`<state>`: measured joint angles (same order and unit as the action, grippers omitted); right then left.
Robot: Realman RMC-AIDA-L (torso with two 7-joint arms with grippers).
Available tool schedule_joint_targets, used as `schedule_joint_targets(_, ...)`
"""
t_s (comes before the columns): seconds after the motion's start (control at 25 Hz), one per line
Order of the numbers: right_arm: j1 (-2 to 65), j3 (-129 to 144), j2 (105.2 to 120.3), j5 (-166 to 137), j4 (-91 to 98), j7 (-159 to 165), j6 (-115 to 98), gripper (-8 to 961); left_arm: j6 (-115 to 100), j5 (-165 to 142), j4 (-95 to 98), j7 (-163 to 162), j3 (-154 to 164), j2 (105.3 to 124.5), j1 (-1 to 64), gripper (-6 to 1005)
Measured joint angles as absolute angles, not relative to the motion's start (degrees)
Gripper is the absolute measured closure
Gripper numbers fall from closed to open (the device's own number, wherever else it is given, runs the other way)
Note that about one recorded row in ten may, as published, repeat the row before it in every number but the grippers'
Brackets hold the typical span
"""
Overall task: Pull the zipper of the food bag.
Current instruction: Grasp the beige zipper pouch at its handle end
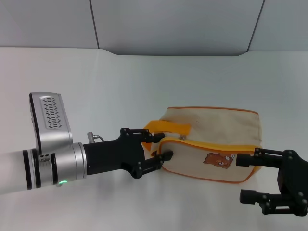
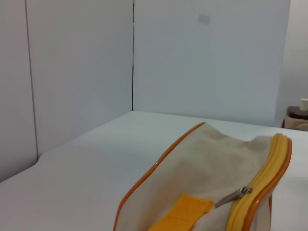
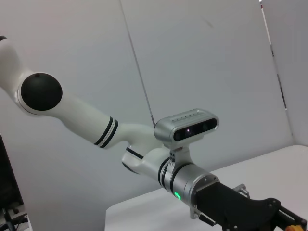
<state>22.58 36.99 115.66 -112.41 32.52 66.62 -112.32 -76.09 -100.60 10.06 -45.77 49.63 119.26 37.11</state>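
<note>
The food bag lies on the white table, beige with orange-yellow piping, its bear print facing me. Its strap handle sits at its left end. My left gripper is open at that left end, one finger by the handle's base and one by the bag's lower corner. In the left wrist view the bag fills the lower part, and the silver zipper pull lies on the yellow zip track. My right gripper is open at the bag's front right corner, its upper finger beside the bear print.
The table stretches back to grey wall panels. The right wrist view shows my left arm and its wrist camera. A small dark and cream object stands at the far table edge.
</note>
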Motion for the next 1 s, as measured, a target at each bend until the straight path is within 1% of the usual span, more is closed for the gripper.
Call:
schedule_joint_targets(0.28, 22.6, 35.6, 115.67, -112.4, 32.5, 66.6, -112.0, 192, -76.1, -98.3, 8.4, -43.1, 49.4, 119.27, 37.3, 510)
schedule_joint_targets(0.48, 22.6, 31.5, 116.14, -112.3, 32.5, 65.0, -111.7, 193, -77.0, -97.6, 8.6, -43.6, 49.4, 119.26, 37.4, 747)
schedule_joint_targets(0.56, 22.6, 28.4, 116.59, -112.3, 32.4, 63.4, -111.7, 194, -78.2, -97.5, 8.8, -43.9, 49.4, 119.27, 37.4, 801)
schedule_joint_targets(0.6, 22.8, 25.1, 117.08, -112.3, 32.1, 61.6, -111.6, 194, -78.8, -97.4, 8.9, -44.2, 49.4, 119.27, 37.3, 828)
schedule_joint_targets(0.72, 23.4, 21.4, 117.56, -112.3, 30.5, 58.4, -110.9, 195, -80.2, -97.1, 9.2, -45.0, 49.4, 119.27, 37.3, 908)
schedule_joint_targets(1.0, 25.5, 15.7, 119.29, -112.3, 24.7, 43.1, -106.5, 197, -87.5, -97.3, 16.6, -52.1, 49.9, 118.69, 35.3, 914)
